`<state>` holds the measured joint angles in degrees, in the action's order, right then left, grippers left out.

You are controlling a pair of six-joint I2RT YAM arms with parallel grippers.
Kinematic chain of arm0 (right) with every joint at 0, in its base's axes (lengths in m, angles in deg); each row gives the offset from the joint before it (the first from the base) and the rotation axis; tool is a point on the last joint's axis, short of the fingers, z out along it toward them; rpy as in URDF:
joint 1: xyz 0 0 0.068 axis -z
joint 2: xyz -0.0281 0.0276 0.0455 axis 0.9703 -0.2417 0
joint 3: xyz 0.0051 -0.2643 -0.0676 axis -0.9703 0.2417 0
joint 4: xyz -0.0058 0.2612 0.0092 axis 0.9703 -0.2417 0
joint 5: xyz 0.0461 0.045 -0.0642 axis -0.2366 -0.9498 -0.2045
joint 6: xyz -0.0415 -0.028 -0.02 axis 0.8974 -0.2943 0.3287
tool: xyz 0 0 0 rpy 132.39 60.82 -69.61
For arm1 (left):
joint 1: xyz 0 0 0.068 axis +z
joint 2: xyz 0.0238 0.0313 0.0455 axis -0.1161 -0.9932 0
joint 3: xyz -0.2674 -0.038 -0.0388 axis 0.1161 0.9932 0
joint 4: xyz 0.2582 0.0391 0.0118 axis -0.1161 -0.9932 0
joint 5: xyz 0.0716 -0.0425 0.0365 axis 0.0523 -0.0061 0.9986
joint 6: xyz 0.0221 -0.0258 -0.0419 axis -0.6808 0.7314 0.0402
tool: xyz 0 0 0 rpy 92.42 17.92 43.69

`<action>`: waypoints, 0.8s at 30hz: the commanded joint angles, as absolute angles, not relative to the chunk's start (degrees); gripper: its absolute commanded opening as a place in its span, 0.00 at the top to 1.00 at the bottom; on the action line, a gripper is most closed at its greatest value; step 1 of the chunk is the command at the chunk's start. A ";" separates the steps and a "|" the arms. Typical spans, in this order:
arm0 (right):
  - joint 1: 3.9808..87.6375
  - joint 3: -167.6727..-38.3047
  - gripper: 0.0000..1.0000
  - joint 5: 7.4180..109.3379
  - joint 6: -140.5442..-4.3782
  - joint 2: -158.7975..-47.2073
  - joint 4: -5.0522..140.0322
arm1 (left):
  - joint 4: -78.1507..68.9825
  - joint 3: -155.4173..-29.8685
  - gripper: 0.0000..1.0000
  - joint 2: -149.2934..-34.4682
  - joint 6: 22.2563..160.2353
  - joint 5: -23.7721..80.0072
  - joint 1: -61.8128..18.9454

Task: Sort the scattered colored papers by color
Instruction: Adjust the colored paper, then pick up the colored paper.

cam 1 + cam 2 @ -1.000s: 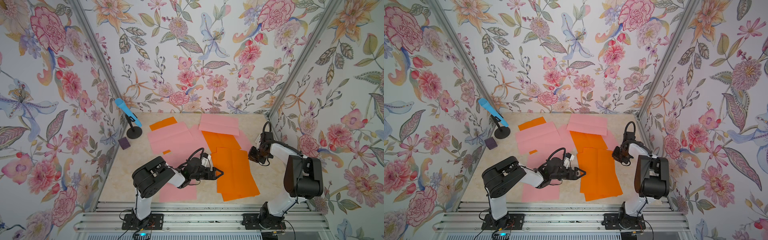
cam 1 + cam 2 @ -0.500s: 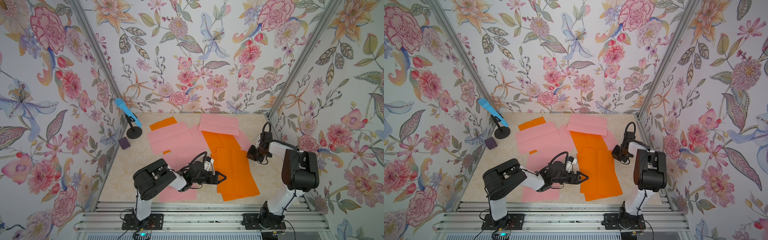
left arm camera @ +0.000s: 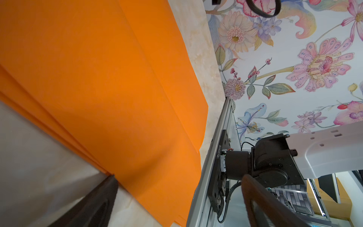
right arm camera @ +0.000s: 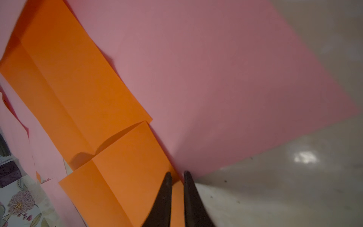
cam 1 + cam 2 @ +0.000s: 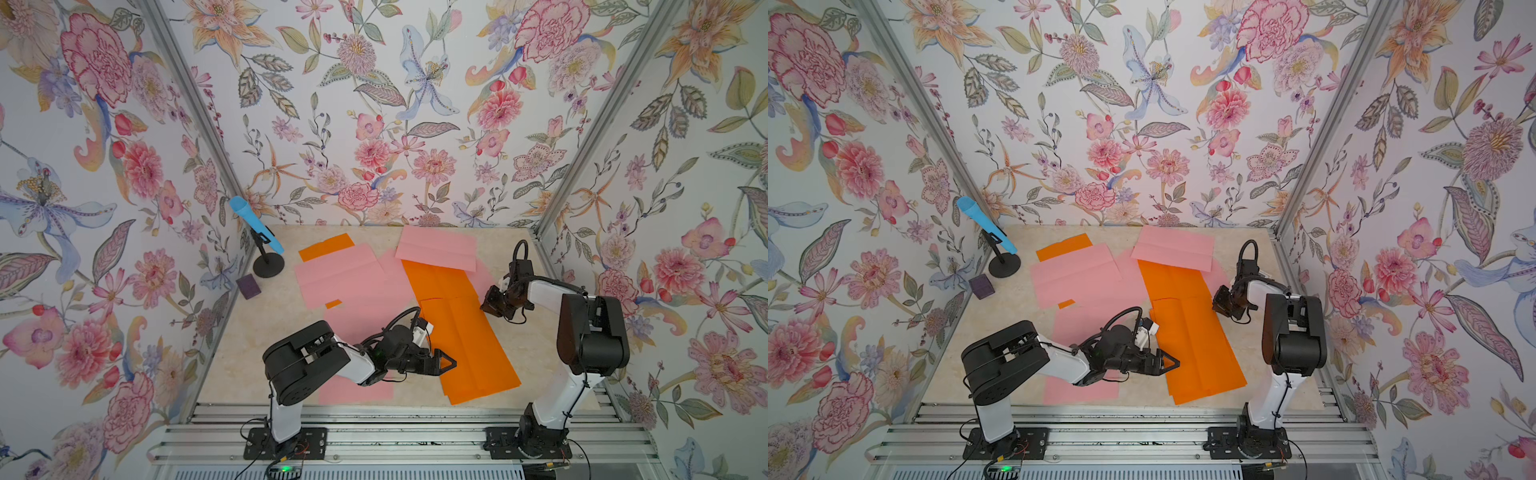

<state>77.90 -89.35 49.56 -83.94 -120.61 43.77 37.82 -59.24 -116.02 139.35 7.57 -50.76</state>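
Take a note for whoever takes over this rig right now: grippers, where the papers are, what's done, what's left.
Left gripper open, empty, at the left edge of the orange pile.
Right gripper nearly closed at the pile's right edge; grip unclear.
Done: most orange sheets overlap in one pile.
Left: one orange sheet sits partly under pink sheets at the back left; another pink sheet covers the pile's far end; pink is unstacked.

A blue tube [image 5: 256, 226] is sitting tilted on a black round-based stand [image 5: 268, 266] in the far corner by the wall. A dark purple block [image 5: 248, 286] is lying just beside it on the beige marbled tabletop [image 5: 245, 328]. Floral wallpaper [image 5: 374, 104] is covering the three walls.
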 commanded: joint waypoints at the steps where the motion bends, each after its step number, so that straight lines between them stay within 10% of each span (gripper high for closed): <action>1: 77.05 -91.81 0.79 51.05 -83.79 -119.07 42.22 | 33.49 -61.11 0.00 -115.15 136.98 6.23 -51.96; 10: 73.37 -91.62 0.44 57.44 -80.21 -112.13 38.32 | 15.97 -65.00 0.00 -104.49 128.32 8.45 -51.18; 24: 74.95 -86.10 0.30 55.50 -78.22 -108.52 38.61 | 17.70 -66.66 0.00 -110.82 129.05 15.41 -37.10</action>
